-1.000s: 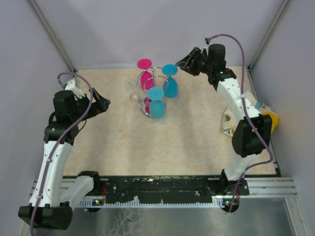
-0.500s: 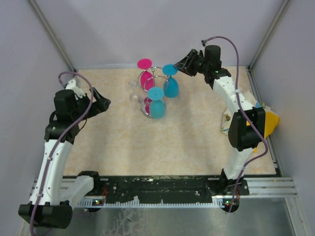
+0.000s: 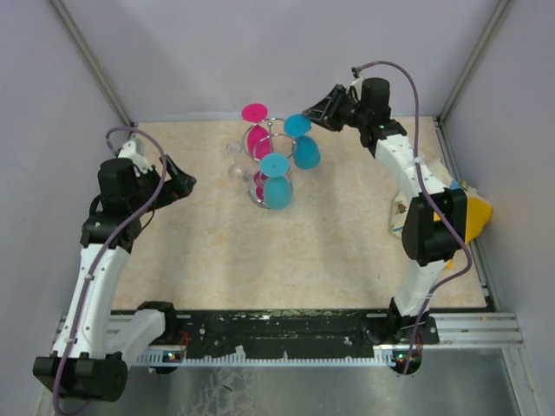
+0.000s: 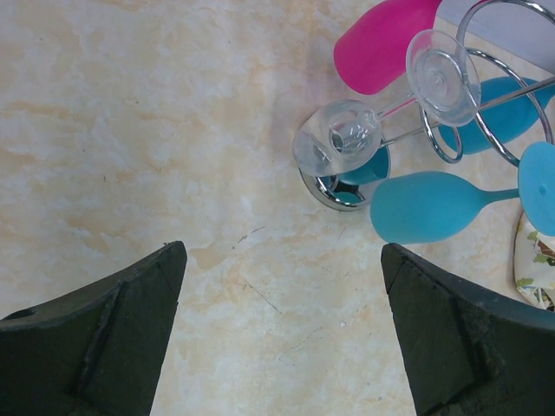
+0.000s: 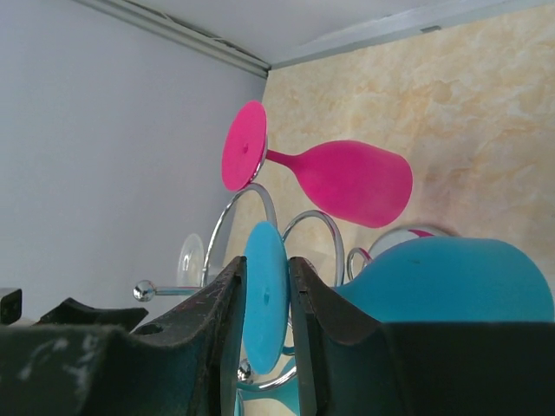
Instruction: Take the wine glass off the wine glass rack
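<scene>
The wine glass rack (image 3: 270, 165) is a silvery wire stand with a round shiny base (image 4: 334, 186) and loop arms. Several glasses hang upside down on it: a pink one (image 3: 257, 132), a clear one (image 3: 234, 165), a front blue one (image 3: 276, 182) and a right blue one (image 3: 302, 143). My right gripper (image 3: 317, 111) is closing on the round foot of the right blue wine glass (image 5: 264, 299), whose bowl (image 5: 451, 282) tilts out to the right. My left gripper (image 3: 182, 180) is open and empty, left of the rack above the table.
A patterned bag (image 3: 401, 217) and a yellow object (image 3: 479, 215) lie at the table's right edge. Grey walls enclose the back and sides. The marbled tabletop (image 3: 286, 260) stretches in front of the rack.
My right gripper moved left to the rack and is closing on the right blue glass's foot. That glass's bowl has swung out to the right. The left arm barely moved.
</scene>
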Controlling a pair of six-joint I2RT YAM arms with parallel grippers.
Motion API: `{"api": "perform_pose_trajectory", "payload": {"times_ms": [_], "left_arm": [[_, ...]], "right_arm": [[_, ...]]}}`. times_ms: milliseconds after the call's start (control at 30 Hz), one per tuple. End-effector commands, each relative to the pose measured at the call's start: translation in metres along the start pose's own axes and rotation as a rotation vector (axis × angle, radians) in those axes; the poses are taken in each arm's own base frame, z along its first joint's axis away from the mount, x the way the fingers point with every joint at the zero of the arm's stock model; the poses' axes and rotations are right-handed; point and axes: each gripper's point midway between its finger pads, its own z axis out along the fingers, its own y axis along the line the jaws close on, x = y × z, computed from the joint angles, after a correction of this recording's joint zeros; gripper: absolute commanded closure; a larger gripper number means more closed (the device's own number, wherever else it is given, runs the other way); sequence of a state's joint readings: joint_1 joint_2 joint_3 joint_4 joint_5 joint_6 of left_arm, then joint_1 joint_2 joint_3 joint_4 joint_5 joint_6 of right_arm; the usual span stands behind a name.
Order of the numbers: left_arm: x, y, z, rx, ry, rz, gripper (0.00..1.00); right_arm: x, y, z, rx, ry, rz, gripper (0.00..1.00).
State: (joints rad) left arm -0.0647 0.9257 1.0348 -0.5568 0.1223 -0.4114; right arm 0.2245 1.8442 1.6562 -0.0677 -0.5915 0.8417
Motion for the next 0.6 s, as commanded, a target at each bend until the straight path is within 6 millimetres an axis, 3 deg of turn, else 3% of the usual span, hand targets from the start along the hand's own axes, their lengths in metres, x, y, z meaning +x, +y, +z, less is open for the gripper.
{"api": "perform_pose_trajectory", "payload": {"times_ms": [0,333,467,567], "left_arm": [[-0.005,-0.002,0.002,0.012,-0.020,-0.001,0.00],[-0.003,-0.003,0.007,0.020,-0.010,-0.014,0.00],[-0.003,-0.003,0.008,0.023,-0.009,-0.017,0.00],[-0.003,-0.003,0.007,0.020,-0.011,-0.015,0.00]], "right_arm": [[0.000,0.010,0.003,-0.064,0.025,-0.026,0.72],[0.015,0.010,0.002,-0.104,0.082,-0.033,0.75],[0.017,0.016,0.000,-0.138,0.095,-0.035,1.00],[0.013,0.027,-0.003,-0.175,0.086,-0.035,1.00]]}}
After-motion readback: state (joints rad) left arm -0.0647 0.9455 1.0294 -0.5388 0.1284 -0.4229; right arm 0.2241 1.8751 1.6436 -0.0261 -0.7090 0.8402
